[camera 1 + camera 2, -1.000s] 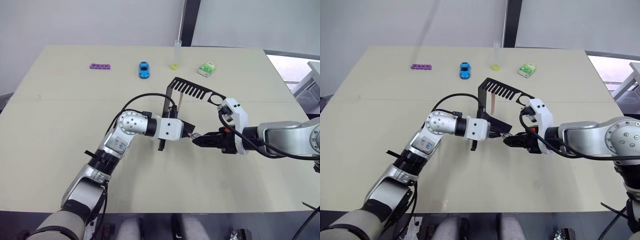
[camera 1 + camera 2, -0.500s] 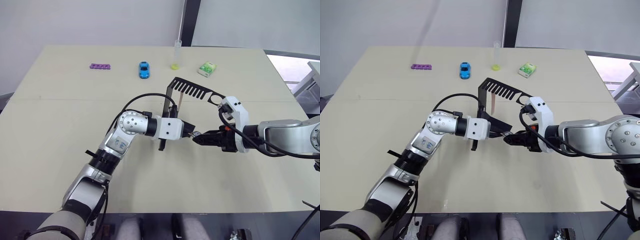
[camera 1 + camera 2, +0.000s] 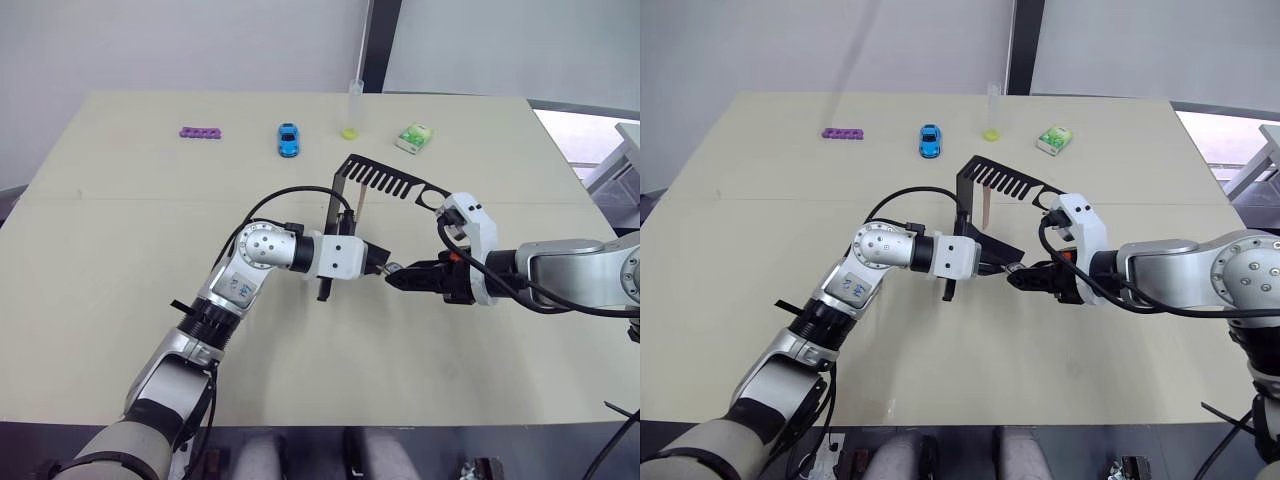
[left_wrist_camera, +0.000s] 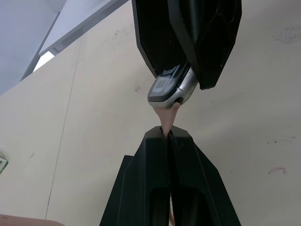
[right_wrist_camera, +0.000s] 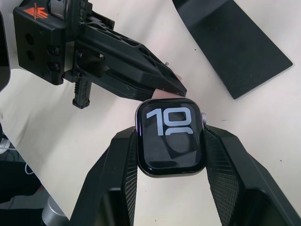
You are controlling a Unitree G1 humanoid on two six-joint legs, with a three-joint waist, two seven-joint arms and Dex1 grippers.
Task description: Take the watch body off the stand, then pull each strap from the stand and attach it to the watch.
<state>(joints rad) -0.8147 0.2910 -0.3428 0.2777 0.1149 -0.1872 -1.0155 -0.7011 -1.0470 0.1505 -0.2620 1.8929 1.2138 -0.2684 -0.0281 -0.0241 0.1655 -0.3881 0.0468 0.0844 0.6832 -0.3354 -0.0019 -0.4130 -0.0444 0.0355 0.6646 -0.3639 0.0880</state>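
Note:
My right gripper [image 5: 170, 139] is shut on the watch body [image 5: 169, 136], a small square case with light marks on its black screen. My left gripper [image 4: 167, 134] is shut on a pale pink strap [image 4: 167, 117], and the strap's tip touches the edge of the watch body [image 4: 170, 87]. The two grippers meet tip to tip just right of the stand's upright, low over the table [image 3: 388, 271]. The black stand [image 3: 384, 180] is behind them. Another pink strap [image 3: 357, 207] hangs from its top arm.
At the back of the table are a purple perforated strip [image 3: 201, 132], a blue toy car [image 3: 288, 139], a clear tube with a yellow-green base [image 3: 351, 112] and a green-and-white packet [image 3: 413, 137]. The stand's flat base [image 5: 235, 42] lies close beside the grippers.
The right gripper has stayed where it was. Both grippers keep their hold, and the strap tip stays against the watch body.

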